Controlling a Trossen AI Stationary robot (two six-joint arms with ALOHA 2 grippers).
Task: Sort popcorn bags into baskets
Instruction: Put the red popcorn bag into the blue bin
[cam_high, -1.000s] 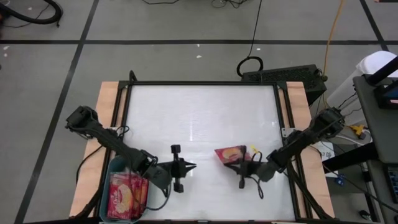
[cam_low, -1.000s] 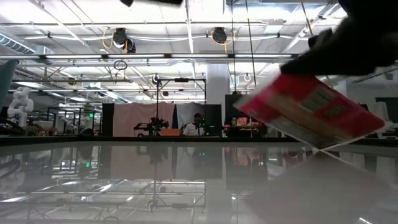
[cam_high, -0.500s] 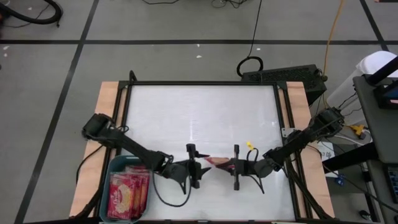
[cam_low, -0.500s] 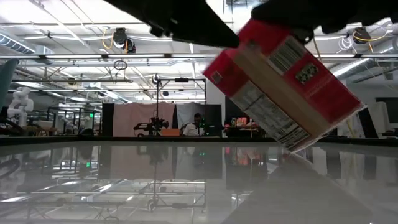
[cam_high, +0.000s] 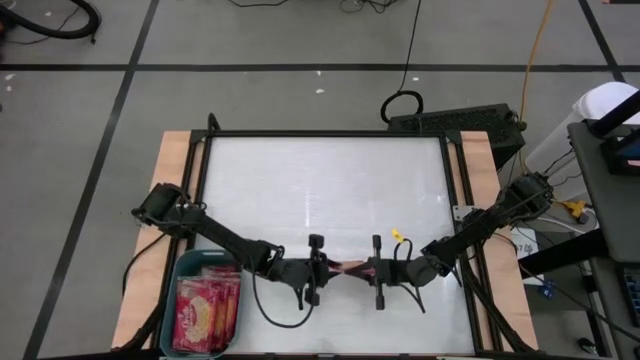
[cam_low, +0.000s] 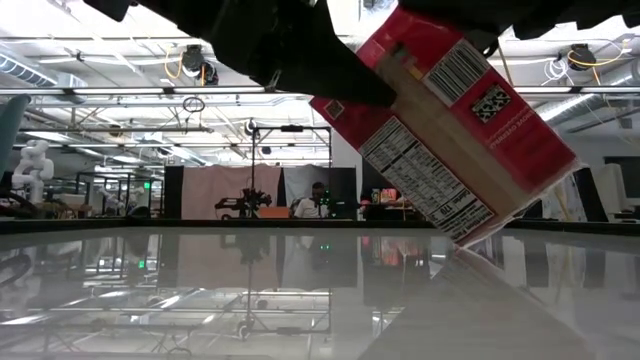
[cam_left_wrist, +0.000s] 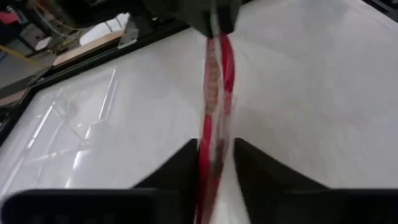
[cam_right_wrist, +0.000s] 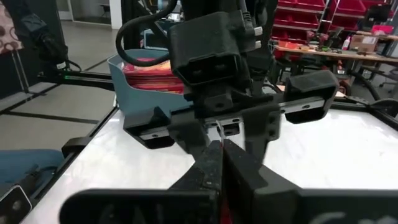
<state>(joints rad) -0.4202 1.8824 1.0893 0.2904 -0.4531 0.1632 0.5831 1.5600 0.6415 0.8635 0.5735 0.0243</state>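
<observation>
A single popcorn bag (cam_high: 350, 268) is held above the white worktop (cam_high: 320, 190), close to the worktop's near edge and to the right of the teal basket (cam_high: 186, 268). It is seen edge-on from above, so little of it can be made out there; in the low view its printed back with barcode (cam_low: 450, 130) is shown tilted, clear of the surface. The left pincer (cam_high: 325, 271) is closing on the bag's left end, the red packet lying not yet pinched between its two fingers (cam_left_wrist: 186, 163) in the left wrist view. The right pincer (cam_high: 371, 271) is closed on the opposite end, though the bag itself is almost wholly hidden behind its fingers (cam_right_wrist: 208, 163). Red packets (cam_high: 205, 312) are stacked in the basket at the near left corner, partly cut off by the frame edge.
</observation>
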